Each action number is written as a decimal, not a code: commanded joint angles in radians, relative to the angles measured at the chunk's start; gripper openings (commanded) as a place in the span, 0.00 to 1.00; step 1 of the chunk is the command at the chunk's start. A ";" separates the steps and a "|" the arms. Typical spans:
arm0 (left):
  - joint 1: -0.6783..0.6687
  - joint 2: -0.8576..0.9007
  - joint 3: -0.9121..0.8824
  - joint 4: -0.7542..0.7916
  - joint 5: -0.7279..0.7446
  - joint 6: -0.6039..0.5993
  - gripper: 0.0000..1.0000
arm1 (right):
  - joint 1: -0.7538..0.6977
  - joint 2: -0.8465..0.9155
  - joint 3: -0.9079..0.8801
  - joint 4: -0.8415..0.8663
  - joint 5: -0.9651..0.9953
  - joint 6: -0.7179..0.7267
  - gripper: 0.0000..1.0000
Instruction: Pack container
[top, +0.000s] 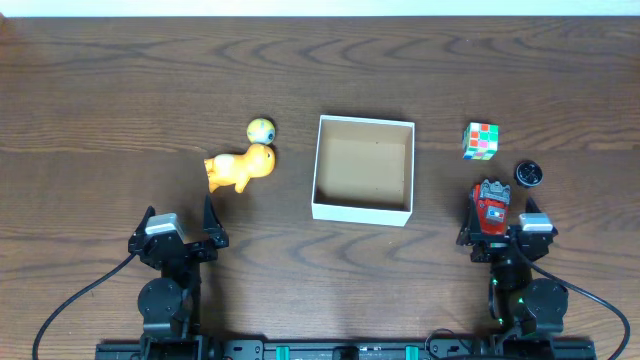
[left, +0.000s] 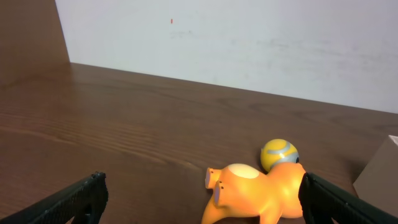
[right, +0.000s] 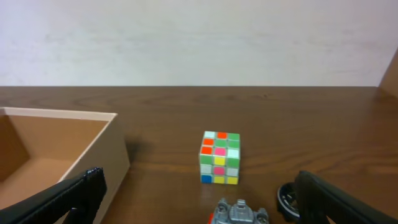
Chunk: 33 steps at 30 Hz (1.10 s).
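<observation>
The container (top: 363, 209), a square white-walled box with a brown floor, sits mid-table with nothing in it; its corner shows in the right wrist view (right: 93, 140). An orange toy animal (top: 240, 167) lies left of it with a yellow-blue ball (top: 261, 129) beside its head; both show in the left wrist view, the animal (left: 258, 194) and the ball (left: 279, 153). A colourful cube (top: 481, 141), a small black round thing (top: 529, 174) and a red-grey toy robot (top: 491, 206) lie to the right. My left gripper (top: 180, 222) is open. My right gripper (top: 505, 225) is open above the robot (right: 239, 213).
A white wall stands behind the table's far edge. The cube (right: 219, 157) and the black round thing (right: 290, 198) lie ahead of the right gripper. Cables run from both grippers towards the front edge.
</observation>
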 joint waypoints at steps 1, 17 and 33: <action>0.003 -0.006 -0.018 -0.043 -0.005 0.009 0.98 | 0.007 -0.006 0.032 -0.002 -0.031 0.019 0.99; 0.003 -0.006 -0.018 -0.043 -0.005 0.009 0.98 | 0.007 0.578 0.850 -0.608 0.125 0.061 0.99; 0.003 -0.006 -0.018 -0.043 -0.005 0.009 0.98 | 0.007 1.310 1.189 -1.015 0.126 0.016 0.99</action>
